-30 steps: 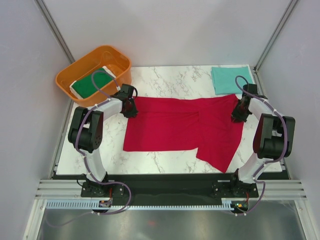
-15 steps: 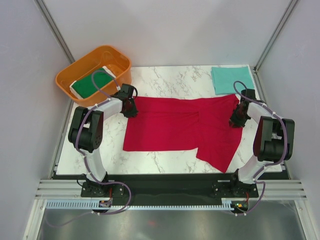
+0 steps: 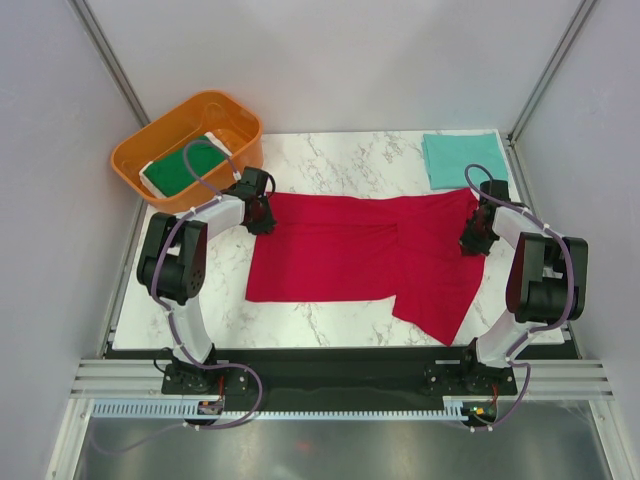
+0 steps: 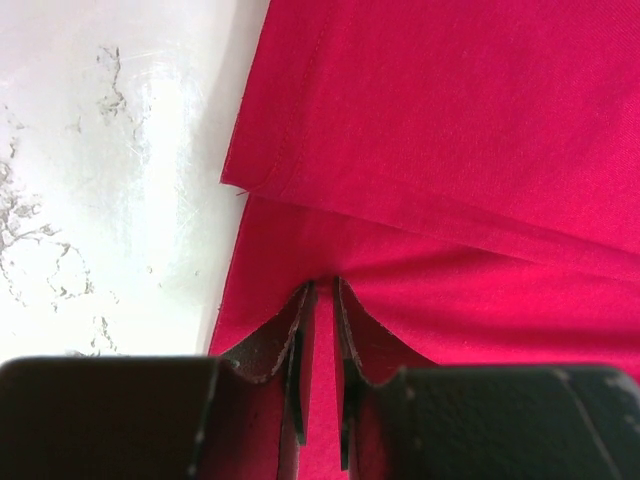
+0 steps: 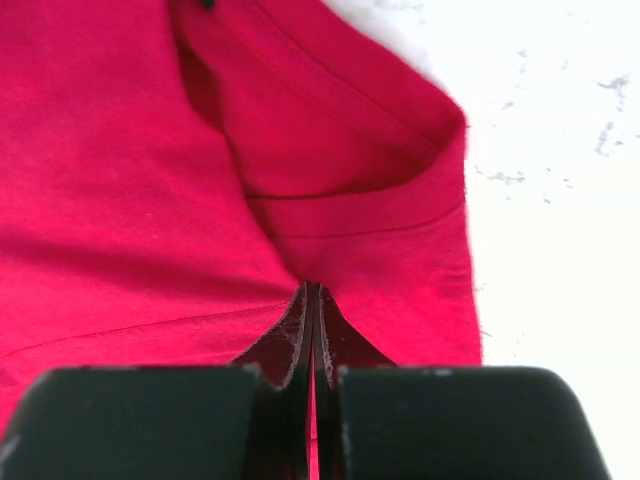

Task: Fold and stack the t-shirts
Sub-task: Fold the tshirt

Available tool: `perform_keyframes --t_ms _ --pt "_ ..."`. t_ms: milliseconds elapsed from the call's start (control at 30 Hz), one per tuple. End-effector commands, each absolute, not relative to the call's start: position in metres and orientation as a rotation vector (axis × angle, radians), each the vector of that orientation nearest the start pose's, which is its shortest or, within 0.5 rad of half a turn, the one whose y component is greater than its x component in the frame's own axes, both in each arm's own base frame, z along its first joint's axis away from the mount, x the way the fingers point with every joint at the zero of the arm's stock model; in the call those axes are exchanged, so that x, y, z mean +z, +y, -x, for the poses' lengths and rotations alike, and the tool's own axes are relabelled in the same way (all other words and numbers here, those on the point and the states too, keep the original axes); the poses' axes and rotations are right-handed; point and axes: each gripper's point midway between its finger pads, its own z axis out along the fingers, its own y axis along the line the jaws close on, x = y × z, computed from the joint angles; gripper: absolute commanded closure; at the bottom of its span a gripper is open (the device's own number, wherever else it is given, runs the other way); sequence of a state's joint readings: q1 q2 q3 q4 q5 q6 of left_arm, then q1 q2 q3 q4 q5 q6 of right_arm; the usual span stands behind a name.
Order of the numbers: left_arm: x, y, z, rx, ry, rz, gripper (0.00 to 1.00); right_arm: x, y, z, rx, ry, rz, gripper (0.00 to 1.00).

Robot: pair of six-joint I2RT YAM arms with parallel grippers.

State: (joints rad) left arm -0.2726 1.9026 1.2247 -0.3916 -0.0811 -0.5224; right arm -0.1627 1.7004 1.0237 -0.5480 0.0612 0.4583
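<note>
The red t-shirt (image 3: 350, 250) lies spread across the marble table, its right part rumpled and folded over itself. My left gripper (image 3: 262, 218) is at the shirt's upper left corner, and its narrow jaws pinch a ridge of red cloth (image 4: 450, 130) at the tips (image 4: 322, 285). At the shirt's upper right edge, by a sleeve hem, my right gripper (image 3: 472, 240) has its jaws pressed together on puckered cloth (image 5: 120, 180) at the tips (image 5: 313, 290). A folded teal t-shirt (image 3: 460, 158) lies at the back right. The dark green t-shirt (image 3: 185, 168) rests folded in the tub.
An orange plastic tub (image 3: 228, 100) stands at the back left corner, just behind the left arm. White marble (image 4: 100, 180) shows left of the red cloth, and also right of it (image 5: 560, 150). Grey walls enclose the table on three sides.
The right gripper shifted slightly down along the shirt's edge and closed its jaws. The left gripper and the shirt stay as they were.
</note>
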Motion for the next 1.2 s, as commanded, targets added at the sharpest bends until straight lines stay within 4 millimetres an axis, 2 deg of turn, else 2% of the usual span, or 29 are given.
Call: perform_keyframes --t_ms 0,267,467,533,567,700,800,933,967,1000,1067,1100,1167 --pt "-0.007 -0.101 -0.393 -0.023 2.690 0.360 0.79 0.037 -0.062 -0.334 -0.121 2.603 -0.876 1.00" --pt "-0.008 -0.102 -0.393 -0.023 2.694 0.362 0.79 0.044 -0.067 -0.333 -0.148 2.604 -0.852 1.00" --pt "-0.009 -0.102 -0.391 -0.028 2.699 0.363 0.79 0.050 -0.056 -0.336 -0.051 2.582 -0.862 1.00" --pt "-0.008 -0.102 -0.391 -0.029 2.697 0.365 0.80 0.054 -0.052 -0.336 -0.028 2.577 -0.868 0.94" --pt "-0.008 -0.102 -0.391 -0.031 2.698 0.365 0.80 0.057 -0.051 -0.336 -0.022 2.567 -0.871 0.87" --pt "-0.008 -0.104 -0.390 -0.039 2.700 0.359 0.79 0.059 -0.044 -0.335 0.014 2.564 -0.866 0.81" --pt "-0.009 -0.103 -0.389 -0.039 2.703 0.365 0.79 0.054 -0.033 -0.337 0.056 2.575 -0.836 0.78" --pt "-0.006 -0.106 -0.389 -0.061 2.703 0.351 0.78 0.035 -0.027 -0.332 0.060 2.636 -0.826 0.73" --pt "-0.002 -0.108 -0.390 -0.081 2.699 0.337 0.75 0.028 -0.030 -0.328 0.032 2.659 -0.846 0.71" --pt "0.012 -0.114 -0.391 -0.133 2.681 0.305 0.73 0.026 -0.034 -0.327 -0.006 2.663 -0.858 0.71" --pt "0.036 -0.119 -0.392 -0.179 2.638 0.271 0.68 0.033 -0.035 -0.328 -0.017 2.661 -0.875 0.69" --pt "0.066 -0.122 -0.396 -0.221 2.571 0.255 0.67 0.037 -0.035 -0.328 -0.016 2.654 -0.885 0.68" --pt "0.089 -0.129 -0.392 -0.286 2.533 0.226 0.67 0.051 -0.032 -0.331 -0.012 2.631 -0.924 0.67"
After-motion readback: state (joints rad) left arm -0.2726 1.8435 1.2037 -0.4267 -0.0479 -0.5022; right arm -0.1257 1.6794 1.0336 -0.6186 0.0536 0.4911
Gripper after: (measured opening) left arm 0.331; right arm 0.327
